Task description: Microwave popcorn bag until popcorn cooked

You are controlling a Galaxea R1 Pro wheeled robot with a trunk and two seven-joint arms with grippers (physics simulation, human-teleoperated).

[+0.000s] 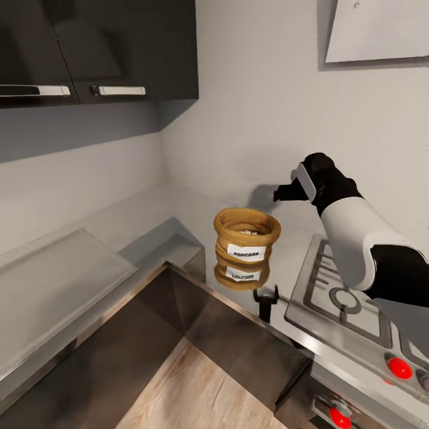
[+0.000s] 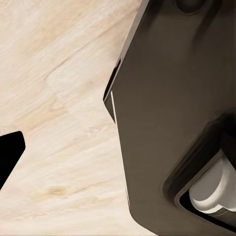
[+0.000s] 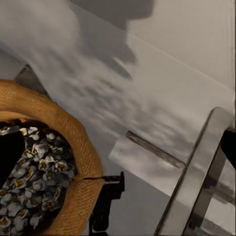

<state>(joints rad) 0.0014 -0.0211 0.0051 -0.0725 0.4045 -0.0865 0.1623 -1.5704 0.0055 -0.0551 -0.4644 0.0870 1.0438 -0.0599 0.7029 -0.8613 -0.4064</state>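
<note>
Popcorn bag (image 1: 246, 245) stands upright on the glossy countertop (image 1: 179, 208) beside the hob (image 1: 345, 304), popcorn (image 3: 37, 172) inside. Right gripper (image 1: 280, 193) hovers above and behind the bag; whether its jaws are apart cannot be told.

A pale light-wood plank floor (image 2: 59, 123) with visible grain lies beneath a large dark glossy angular body (image 2: 167, 108). A rounded white cylindrical part (image 2: 214, 189) sits in a dark recess of that body. A black finger-like tip (image 2: 9, 155) juts in over the floor, well apart from the body.
</note>
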